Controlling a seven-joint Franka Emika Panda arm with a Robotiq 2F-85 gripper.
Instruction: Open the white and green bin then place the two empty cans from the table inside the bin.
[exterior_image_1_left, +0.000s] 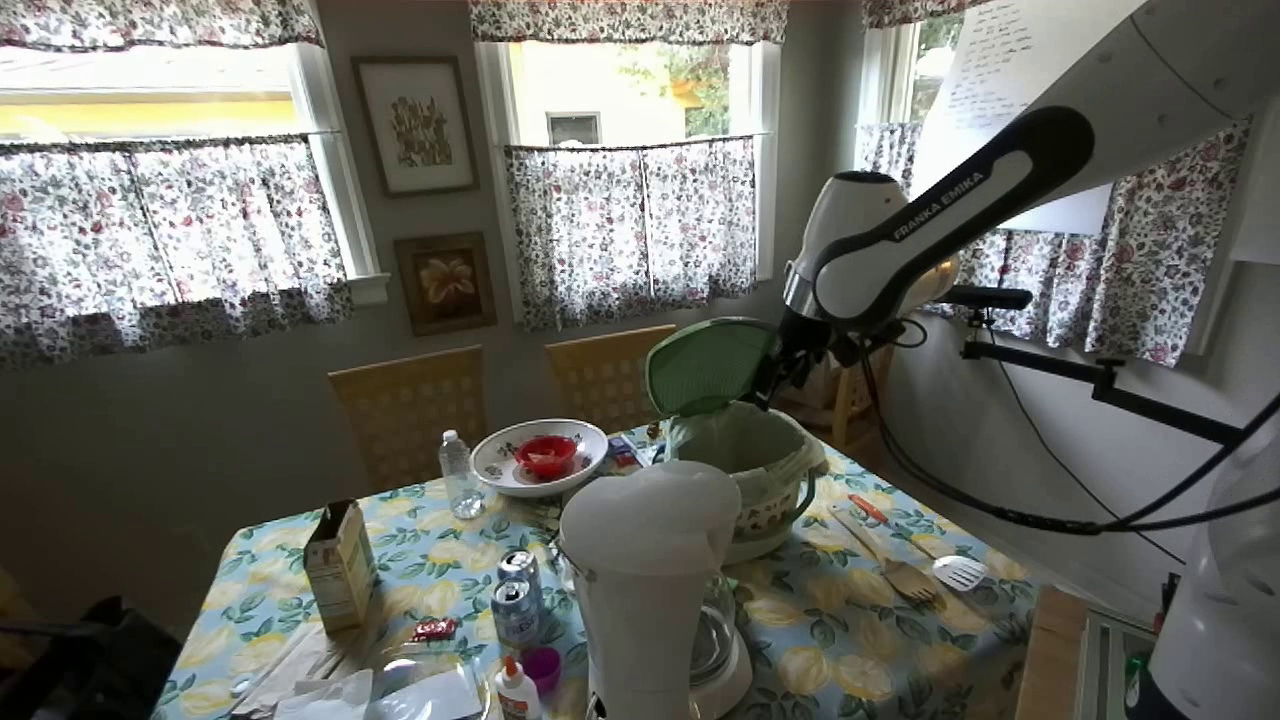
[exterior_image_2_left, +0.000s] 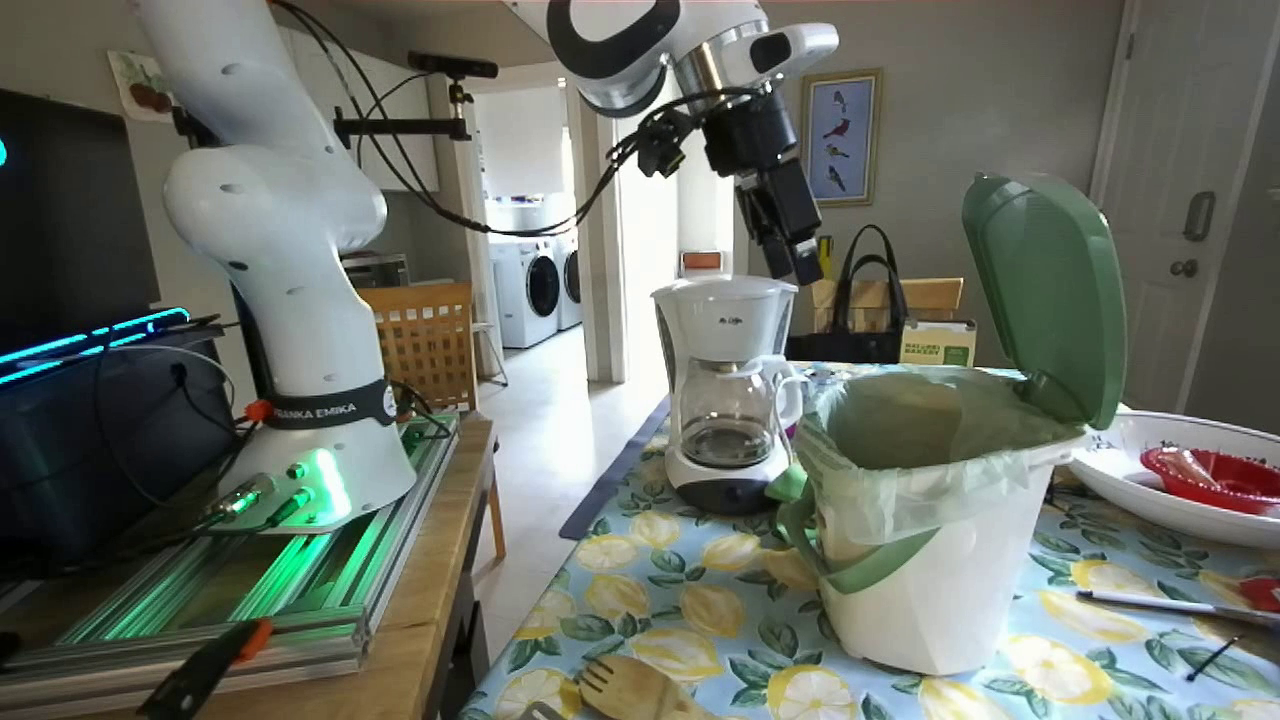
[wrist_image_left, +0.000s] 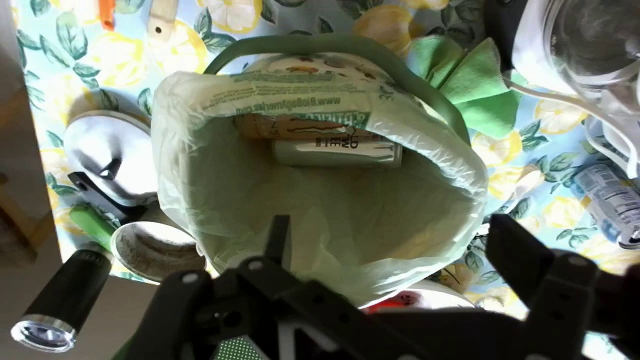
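Wrist view: Two drink cans (wrist_image_left: 337, 154) are nestled inside the open white-and-green bin (wrist_image_left: 330, 205); the gripper (wrist_image_left: 388, 221) is spread wide, nothing held.

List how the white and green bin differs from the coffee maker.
Lid: the white and green bin has its green lid raised; the white lid of the coffee maker is down.
Colour: the bin adds a green handle to its pale body; the coffee maker has a dark base.
Contents: the bin has a liner with at least one can inside; the coffee maker holds a glass carafe.
Both stand upright on the tablecloth.
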